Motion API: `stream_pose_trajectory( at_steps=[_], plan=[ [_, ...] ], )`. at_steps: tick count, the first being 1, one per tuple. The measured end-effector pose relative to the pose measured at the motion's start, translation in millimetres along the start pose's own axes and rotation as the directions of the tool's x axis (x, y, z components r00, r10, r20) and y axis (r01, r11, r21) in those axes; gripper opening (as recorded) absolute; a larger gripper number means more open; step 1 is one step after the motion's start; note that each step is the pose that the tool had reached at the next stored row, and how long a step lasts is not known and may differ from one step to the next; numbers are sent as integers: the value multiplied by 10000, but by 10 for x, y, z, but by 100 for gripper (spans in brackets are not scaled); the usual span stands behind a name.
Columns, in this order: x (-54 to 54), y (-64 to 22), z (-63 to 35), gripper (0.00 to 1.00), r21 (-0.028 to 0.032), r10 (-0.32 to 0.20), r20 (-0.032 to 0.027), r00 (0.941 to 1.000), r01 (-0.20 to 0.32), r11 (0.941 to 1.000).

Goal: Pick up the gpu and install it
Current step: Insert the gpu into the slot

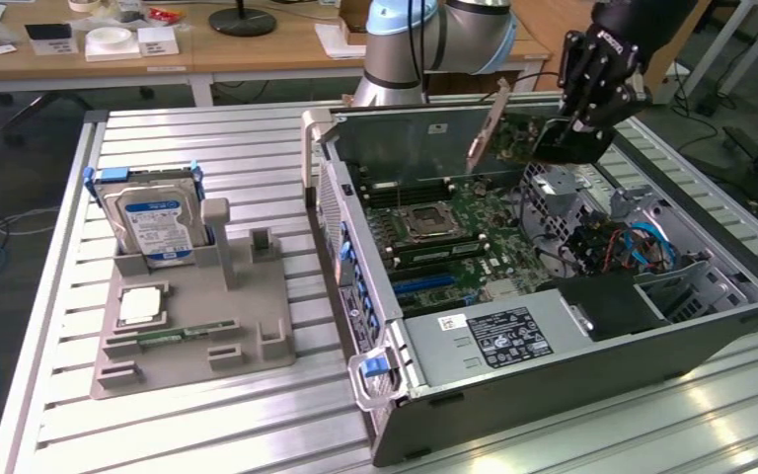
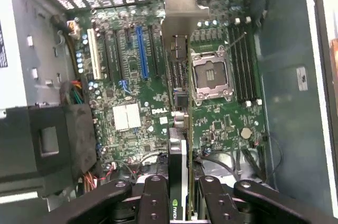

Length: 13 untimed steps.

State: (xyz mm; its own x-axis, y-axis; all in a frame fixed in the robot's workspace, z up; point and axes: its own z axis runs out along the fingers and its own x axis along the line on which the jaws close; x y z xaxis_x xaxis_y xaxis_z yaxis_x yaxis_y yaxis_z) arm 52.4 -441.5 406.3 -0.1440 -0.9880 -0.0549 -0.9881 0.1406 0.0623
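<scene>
Pick-up done: gripper (image 2: 179, 195) pinches the thin green circuit-board gpu with black cooler (image 2: 178, 147) above the far end of the open dark-grey computer case (image 1: 590, 380). Card not yet seated in a slot.

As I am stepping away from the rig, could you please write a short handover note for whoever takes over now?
Gripper: shut on the gpu, which it holds edge-on.
Where: the gpu hangs above the open computer case, over the motherboard.
Done: gpu picked up.
Left: installing it; it sits in no slot yet.
</scene>
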Motion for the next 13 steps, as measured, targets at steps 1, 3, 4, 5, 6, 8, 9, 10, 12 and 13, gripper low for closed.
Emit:
stream_pose_trajectory(
  at_steps=[1,3,4,5,6,8,9,10,12,13],
  plan=[
    [0,-1,2,27,22,-169,-2,9999,169,9999],
    [1,-1,18,27,616,-598,48,9982,594,9963],
    [1,-1,22,27,674,-643,53,9979,638,9957],
    [1,0,26,27,724,-681,58,9977,675,9951],
    [2,1,29,27,772,-718,63,9974,711,9945],
    [4,14,36,27,839,-768,76,9970,759,9936],
    [5,19,38,27,845,-778,77,9969,768,9935],
    [5,18,37,27,845,-778,77,9969,769,9935],
    [5,19,38,27,845,-778,79,9969,769,9935],
    [5,19,38,27,845,-778,78,9969,769,9935]
  ],
)
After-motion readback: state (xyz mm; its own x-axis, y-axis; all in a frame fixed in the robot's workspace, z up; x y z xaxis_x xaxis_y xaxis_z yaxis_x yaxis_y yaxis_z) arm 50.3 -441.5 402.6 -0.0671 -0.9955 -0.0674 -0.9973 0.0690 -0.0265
